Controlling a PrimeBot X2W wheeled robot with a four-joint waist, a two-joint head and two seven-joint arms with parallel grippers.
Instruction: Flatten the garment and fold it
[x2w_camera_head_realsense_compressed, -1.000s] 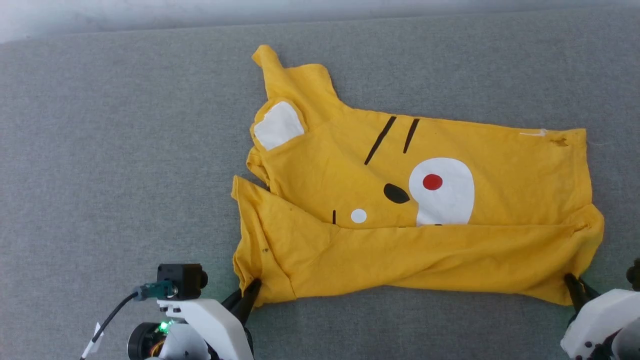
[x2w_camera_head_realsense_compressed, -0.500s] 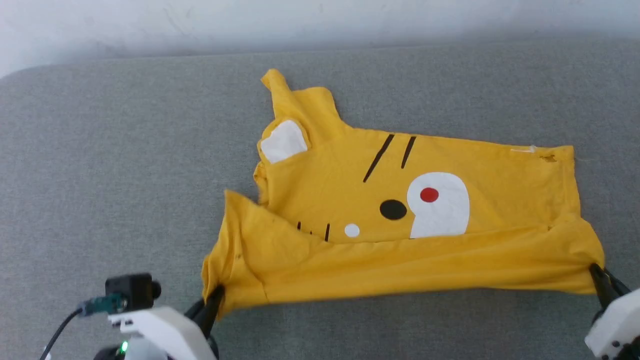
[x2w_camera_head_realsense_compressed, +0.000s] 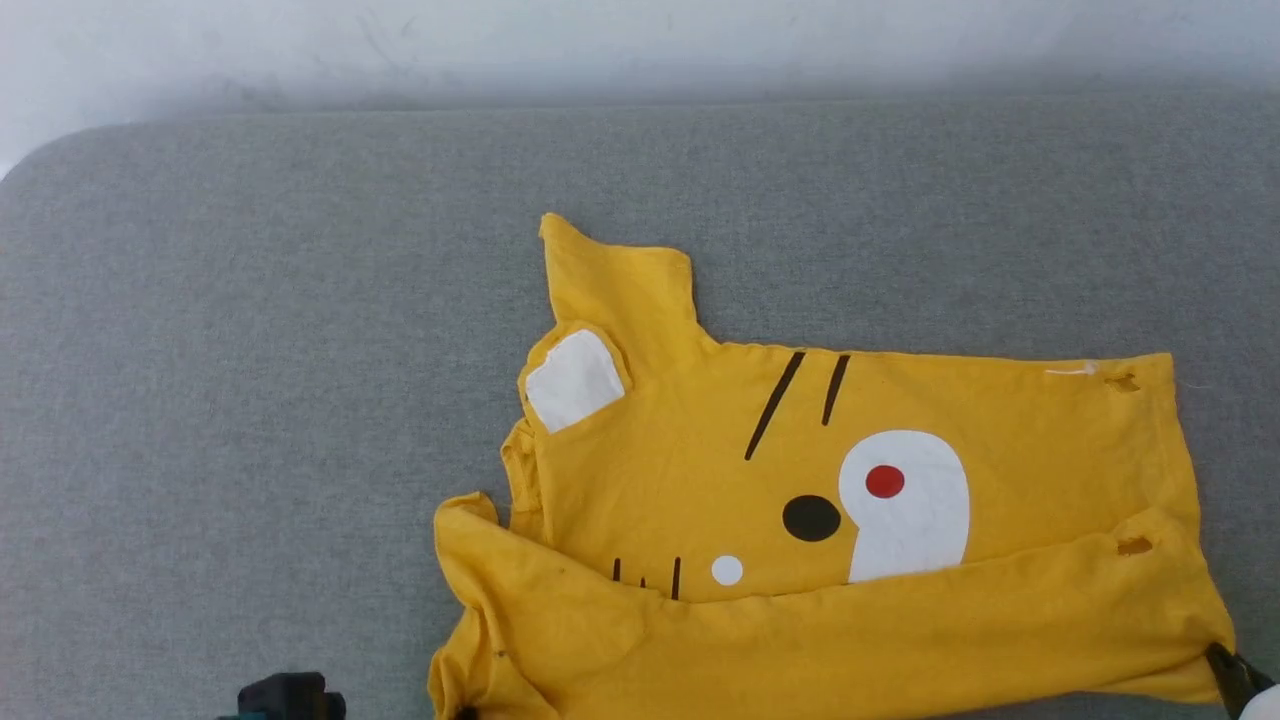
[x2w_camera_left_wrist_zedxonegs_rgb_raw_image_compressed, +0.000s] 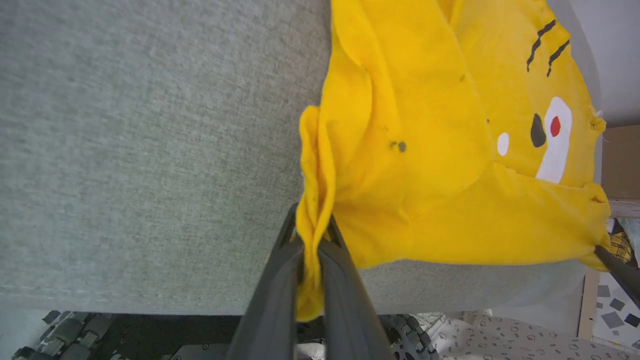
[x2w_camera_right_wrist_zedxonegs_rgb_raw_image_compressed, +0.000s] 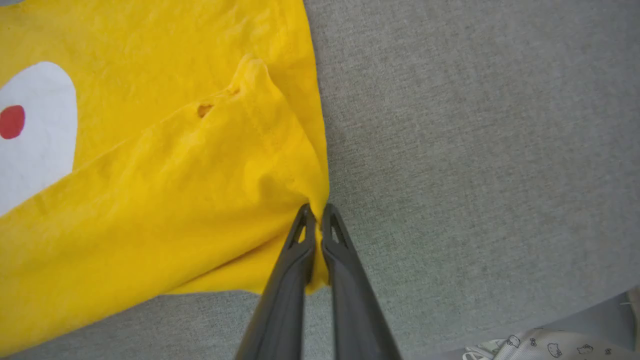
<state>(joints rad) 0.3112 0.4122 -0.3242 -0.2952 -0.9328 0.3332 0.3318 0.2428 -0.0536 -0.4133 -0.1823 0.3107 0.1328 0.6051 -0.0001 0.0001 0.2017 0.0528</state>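
Looking down in the head view, the garment (x2w_camera_head_realsense_compressed: 800, 440) lies on the grey pad (x2w_camera_head_realsense_compressed: 250, 350), a bit to the right and close to the near edge. Its near part is flopped over the cartoon face, so the bottom of the white muzzle (x2w_camera_head_realsense_compressed: 910, 500) is hidden. One sleeve (x2w_camera_head_realsense_compressed: 620, 290) pokes out on the far side, with the white ear patch (x2w_camera_head_realsense_compressed: 572, 380) just beside it. The right gripper (x2w_camera_head_realsense_compressed: 1228, 670) is at the near right corner of the shirt, touching the cloth.

In the left wrist view, the left gripper (x2w_camera_left_wrist_zedxonegs_rgb_raw_image_compressed: 312, 225) has its jaws squeezed on the near left corner of the shirt. A bunch of yellow cloth is caught between them. The cloth around that spot is lumpy and creased, and the near edge runs across to the other corner.

In the right wrist view, the right gripper's jaws are pinched tight on the near right corner. The cloth gathers into little folds where the tips bite it.

I think the job is at an early part. Both near corners are held, which looks good for pulling the shirt out flat. But the shirt is not flat yet, because one part lies on top of another and the left side is bunched. The neat folding looks not yet begun.
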